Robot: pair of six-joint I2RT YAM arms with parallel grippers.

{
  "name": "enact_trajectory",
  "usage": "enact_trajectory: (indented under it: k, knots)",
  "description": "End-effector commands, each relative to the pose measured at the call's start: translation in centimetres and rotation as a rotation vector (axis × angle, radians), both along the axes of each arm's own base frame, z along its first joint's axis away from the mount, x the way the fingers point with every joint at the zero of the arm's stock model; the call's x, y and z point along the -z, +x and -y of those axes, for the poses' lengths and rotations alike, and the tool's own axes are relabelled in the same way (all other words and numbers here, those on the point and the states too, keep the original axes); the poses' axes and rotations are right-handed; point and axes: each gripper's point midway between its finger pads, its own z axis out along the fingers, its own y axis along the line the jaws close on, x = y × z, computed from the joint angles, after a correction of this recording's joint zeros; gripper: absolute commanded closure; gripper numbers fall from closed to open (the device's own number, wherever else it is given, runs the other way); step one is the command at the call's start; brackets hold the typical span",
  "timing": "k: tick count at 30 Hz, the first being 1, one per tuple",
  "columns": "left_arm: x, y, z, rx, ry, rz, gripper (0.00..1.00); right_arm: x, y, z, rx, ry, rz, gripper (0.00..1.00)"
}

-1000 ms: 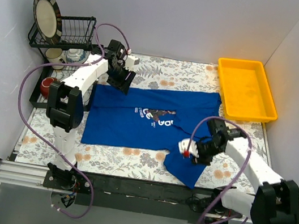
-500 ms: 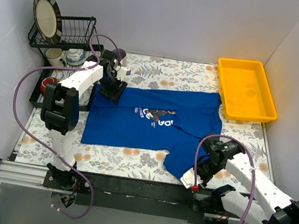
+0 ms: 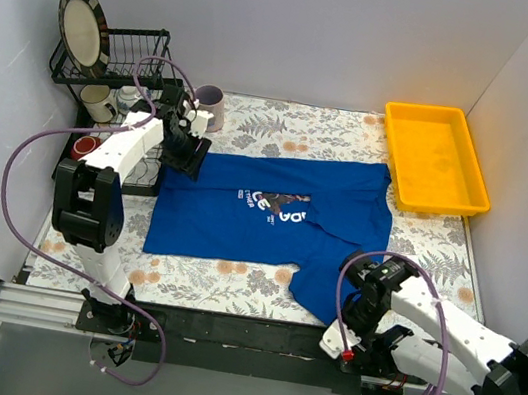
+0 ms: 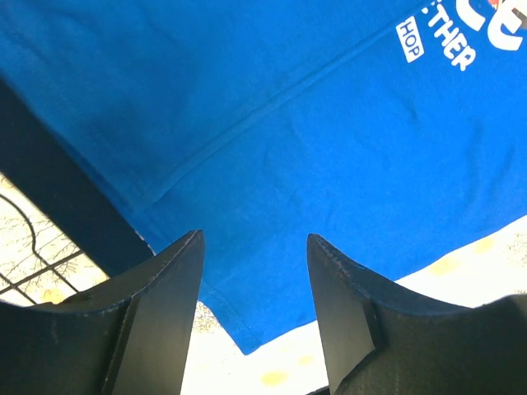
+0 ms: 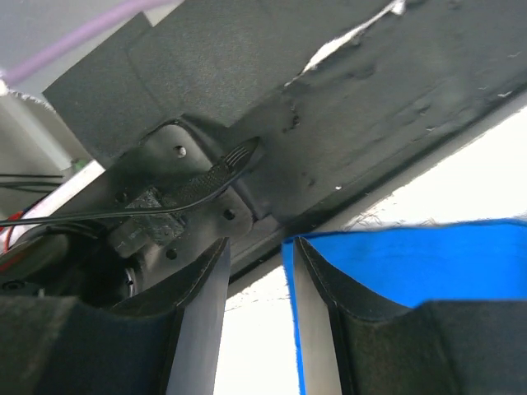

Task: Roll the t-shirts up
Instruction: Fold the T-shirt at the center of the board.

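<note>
Top external shows royal-blue printed fabric t-shirt flat, unrolled mid floral-cloth worktop — left gripper spread above it toward the far-left corner, right gripper slightly parted at the near edge, pinching nothing — rolling apparently unstarted.

The top camera looks down from behind over the whole floral-print table. Both wrist cameras sit close, sharing the royal-blue fabric t-shirt with it.

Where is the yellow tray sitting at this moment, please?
In the top view, the yellow tray sits at the far right corner of the table, just right of the blue t-shirt.
</note>
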Motion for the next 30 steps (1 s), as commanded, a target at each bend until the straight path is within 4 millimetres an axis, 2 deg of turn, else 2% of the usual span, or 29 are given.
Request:
enact_trajectory:
  k: [1, 8, 15, 22, 26, 30]
  knots:
    - [-1.9, 0.2, -0.5, -0.04, -0.02, 0.069, 0.47, 0.9, 1.2, 0.2, 0.035, -0.105, 0.031, 0.57]
    - [-1.6, 0.0, -1.6, -0.054, -0.013, 0.072, 0.47, 2.2, 1.4, -0.5, 0.009, -0.082, 0.097, 0.58]
    - [-0.9, 0.4, -1.5, -0.051, -0.027, 0.058, 0.47, 3.1, 1.2, -0.5, 0.026, -0.129, 0.107, 0.59]
    - [-0.5, 1.1, -1.6, -0.05, -0.03, 0.055, 0.47, 4.0, 2.1, -0.8, 0.05, -0.114, 0.169, 0.63]
    - [-0.5, 1.4, -2.0, -0.053, -0.028, 0.06, 0.47, 4.5, 3.4, -1.1, 0.066, -0.07, 0.257, 0.68]
    - [-0.4, 1.6, -2.1, -0.055, -0.036, 0.058, 0.47, 4.5, 4.2, -1.2, 0.072, -0.033, 0.322, 0.67]
